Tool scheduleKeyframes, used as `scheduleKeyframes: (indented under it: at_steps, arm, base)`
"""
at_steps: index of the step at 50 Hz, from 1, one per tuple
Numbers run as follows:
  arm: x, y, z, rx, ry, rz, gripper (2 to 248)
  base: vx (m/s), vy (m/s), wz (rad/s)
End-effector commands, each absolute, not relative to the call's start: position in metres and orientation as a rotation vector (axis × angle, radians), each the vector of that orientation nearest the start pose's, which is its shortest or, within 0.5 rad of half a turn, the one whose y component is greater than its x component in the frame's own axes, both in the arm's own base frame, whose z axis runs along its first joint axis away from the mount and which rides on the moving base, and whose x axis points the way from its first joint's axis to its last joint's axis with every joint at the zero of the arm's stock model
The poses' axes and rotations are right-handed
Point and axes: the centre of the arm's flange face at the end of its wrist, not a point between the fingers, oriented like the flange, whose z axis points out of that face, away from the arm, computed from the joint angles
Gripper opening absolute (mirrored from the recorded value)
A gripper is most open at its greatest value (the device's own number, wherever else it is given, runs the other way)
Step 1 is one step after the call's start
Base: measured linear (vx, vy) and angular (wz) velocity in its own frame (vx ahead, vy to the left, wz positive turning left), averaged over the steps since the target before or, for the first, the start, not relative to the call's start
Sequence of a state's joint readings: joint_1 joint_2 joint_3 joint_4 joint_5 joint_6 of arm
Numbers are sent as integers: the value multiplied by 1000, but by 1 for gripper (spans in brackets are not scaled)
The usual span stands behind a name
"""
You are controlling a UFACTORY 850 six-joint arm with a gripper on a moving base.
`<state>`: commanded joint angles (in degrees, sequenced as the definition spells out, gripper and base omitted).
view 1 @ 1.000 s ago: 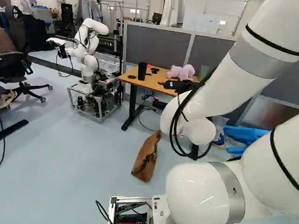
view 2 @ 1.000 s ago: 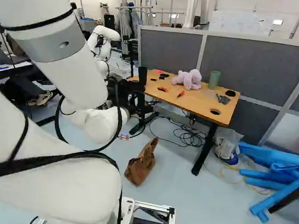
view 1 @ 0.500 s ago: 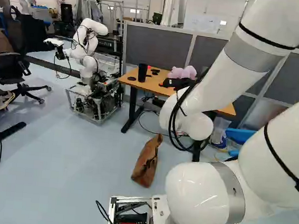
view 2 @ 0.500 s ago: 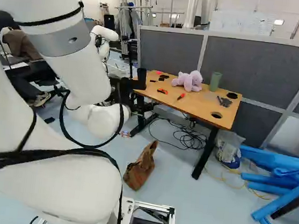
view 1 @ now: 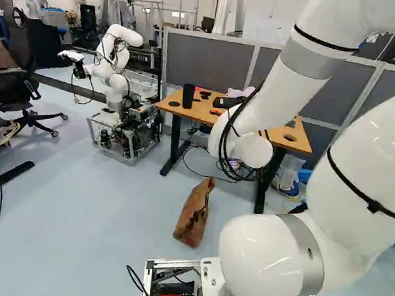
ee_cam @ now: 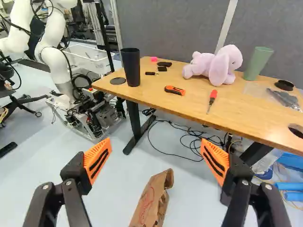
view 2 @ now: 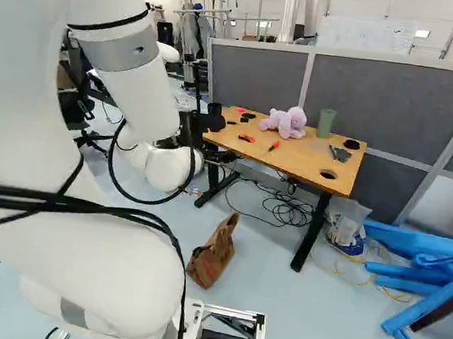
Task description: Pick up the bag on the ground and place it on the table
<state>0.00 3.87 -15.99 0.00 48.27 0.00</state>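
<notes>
My gripper (view 2: 210, 122) shows as a black part beyond the white wrist in the right base view, its fingertips not clear there. In the wrist view the gripper (ee_cam: 156, 161) stands wide open, orange pads far apart, nothing between them. The brown paper bag (ee_cam: 154, 198) is on the floor beyond and below the fingers, near the middle of the gap and partly cut off. Both base views show the bag (view 1: 192, 214) (view 2: 213, 254) leaning over on the floor, in front of the wooden table (view 2: 305, 158), apart from the gripper.
On the table are a purple plush toy (ee_cam: 215, 66), a black cup (ee_cam: 131, 67), a green cup (ee_cam: 258, 63), an orange cutter (ee_cam: 174, 90) and a screwdriver (ee_cam: 211, 100). Cables (view 2: 283, 207) lie beneath it. Another robot (view 1: 121, 106) stands left; blue foam pieces (view 2: 436, 267) lie right.
The base rolled slightly forward, then stayed. My arm's upper links and wrist have swung leftward in the left base view and rightward in the right one. The bag has not moved on the floor.
</notes>
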Motion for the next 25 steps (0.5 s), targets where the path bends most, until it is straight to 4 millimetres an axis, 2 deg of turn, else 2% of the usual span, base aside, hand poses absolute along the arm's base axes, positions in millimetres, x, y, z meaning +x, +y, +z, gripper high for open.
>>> scheduleKeyframes:
  at_steps: [9, 25]
  arm:
    - [362, 0, 367, -2626, 0, -1724, 247]
    - [396, 0, 348, -2694, 0, -1616, 247]
  base:
    - [0, 0, 0]
    - [0, 0, 0]
